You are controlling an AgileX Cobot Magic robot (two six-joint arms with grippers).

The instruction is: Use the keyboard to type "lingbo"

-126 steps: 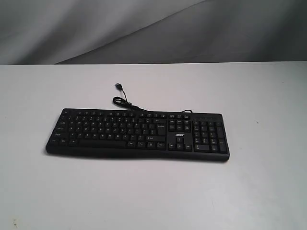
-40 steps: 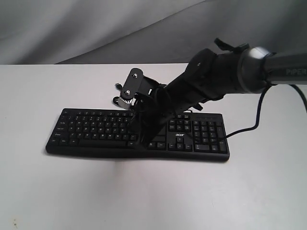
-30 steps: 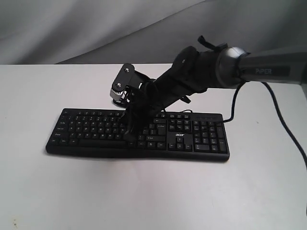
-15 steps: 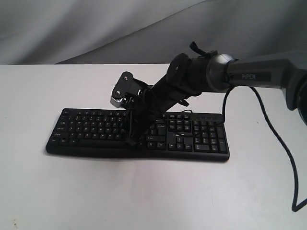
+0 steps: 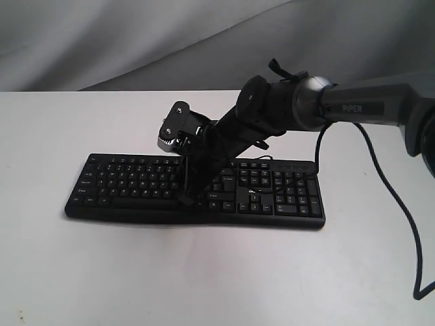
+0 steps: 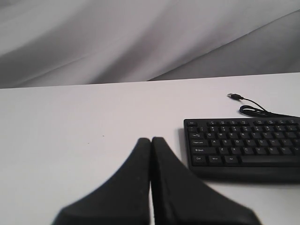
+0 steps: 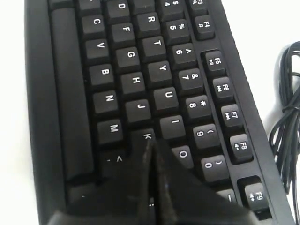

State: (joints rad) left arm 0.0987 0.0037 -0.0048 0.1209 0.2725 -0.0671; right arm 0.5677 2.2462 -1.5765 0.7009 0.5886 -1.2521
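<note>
The black keyboard [image 5: 122,180] lies across the white table, with its acer logo [image 5: 255,192] right of the main keys. My right arm reaches in from the right, and my right gripper [image 5: 183,200] is shut, tips pointing down onto the letter keys. In the right wrist view the keyboard [image 7: 126,56] fills the frame. There my right gripper [image 7: 151,143] has its tips at the corner of the K key [image 7: 146,136], beside O [image 7: 183,154], and the fingers hide the keys beneath. My left gripper [image 6: 151,139] is shut and empty, off the keyboard's [image 6: 243,145] left end.
The keyboard's thin black cable [image 6: 248,105] curls behind its back edge and ends in a loose USB plug [image 6: 233,95]; loops of the cable [image 7: 286,126] show beside the function keys. The right arm's own cable [image 5: 401,217] hangs at the right. Grey cloth backs the table.
The right arm came in over the bare keyboard and its shut gripper slid leftward along the keys and lower. Over the last half second it has hardly moved.
</note>
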